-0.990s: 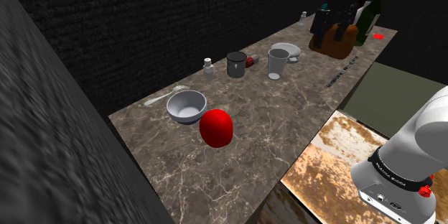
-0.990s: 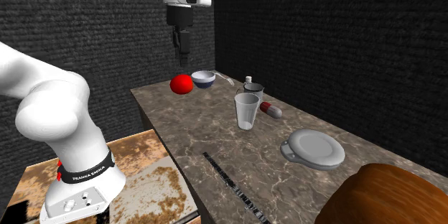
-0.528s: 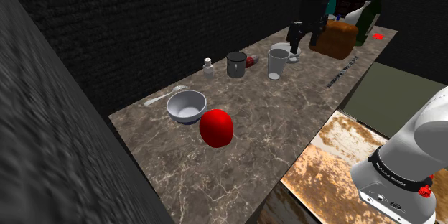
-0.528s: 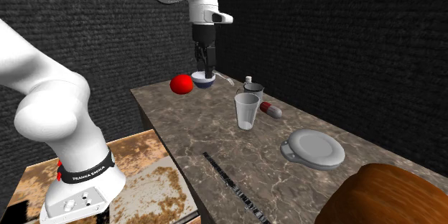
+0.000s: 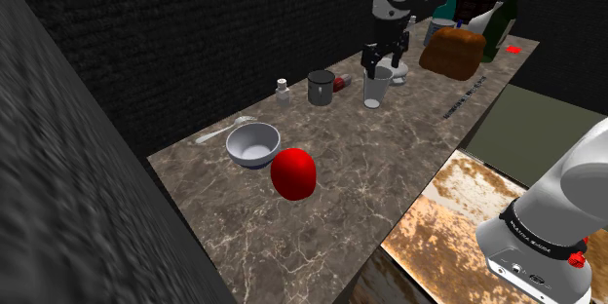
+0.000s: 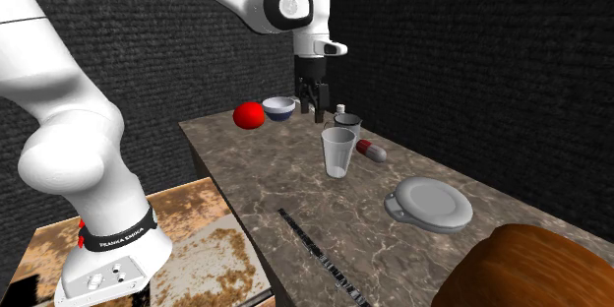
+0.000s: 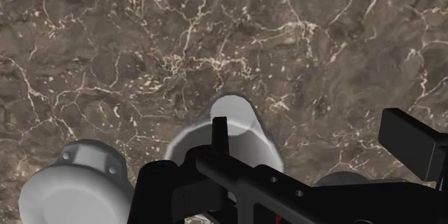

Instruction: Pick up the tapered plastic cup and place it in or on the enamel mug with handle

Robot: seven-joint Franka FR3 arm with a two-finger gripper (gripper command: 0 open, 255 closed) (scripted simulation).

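Hand (image 5: 383, 61) has swung across the bench (image 5: 390, 156), fingers spread and empty, to almost over the clear tapered cup (image 5: 377, 89). I'd descend next, dark mug (image 5: 320, 88) waiting nearby.

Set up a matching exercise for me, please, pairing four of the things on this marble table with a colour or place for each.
Things:
1. tapered cup
2. mug
3. round object
4. bowl

Descriptions:
A. bright red, next to the bowl
B. see-through, closest to the gripper
C. white, standing beside a spoon
D. dark grey, standing between the small bottle and the cup

Pairs: 1-B, 2-D, 3-A, 4-C
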